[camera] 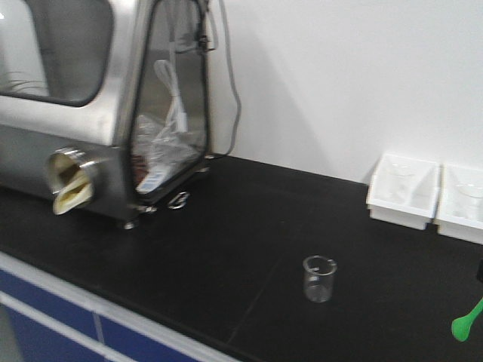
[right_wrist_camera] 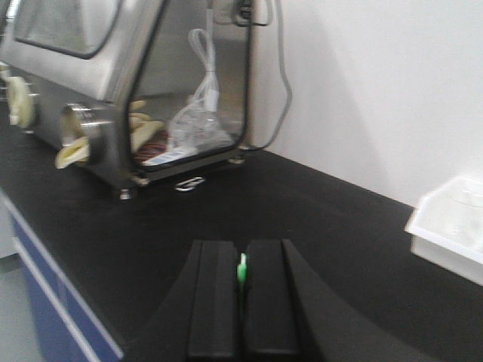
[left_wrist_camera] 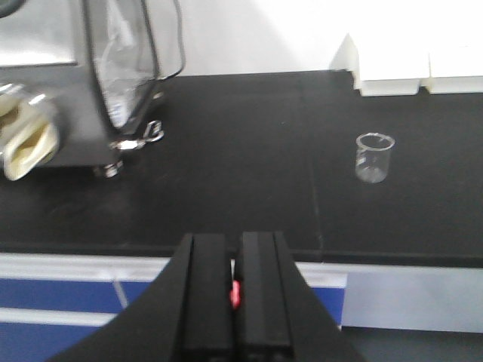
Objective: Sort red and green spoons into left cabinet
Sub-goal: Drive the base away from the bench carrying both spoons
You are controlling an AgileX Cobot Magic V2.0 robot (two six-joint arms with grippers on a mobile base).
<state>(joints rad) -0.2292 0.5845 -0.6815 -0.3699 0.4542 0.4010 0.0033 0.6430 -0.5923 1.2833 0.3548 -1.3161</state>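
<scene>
While only slivers show, the left gripper [left_wrist_camera: 234,249] clamps the red spoon [left_wrist_camera: 235,292], the right gripper [right_wrist_camera: 242,249] the green spoon [right_wrist_camera: 241,270]; a beaker [camera: 319,279] stands alone, bins [camera: 404,192] far right.

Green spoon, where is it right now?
The green spoon is pinched between the closed fingers of the right gripper. In the front view its bowl end pokes in at the lower right edge, right of the beaker.

A: What sort of place is this?
B: A laboratory. A long black bench top [camera: 226,256] carries a stainless-steel glove box [camera: 90,151], a small clear glass beaker [camera: 319,278] and white plastic bins of glassware [camera: 404,192].
</scene>
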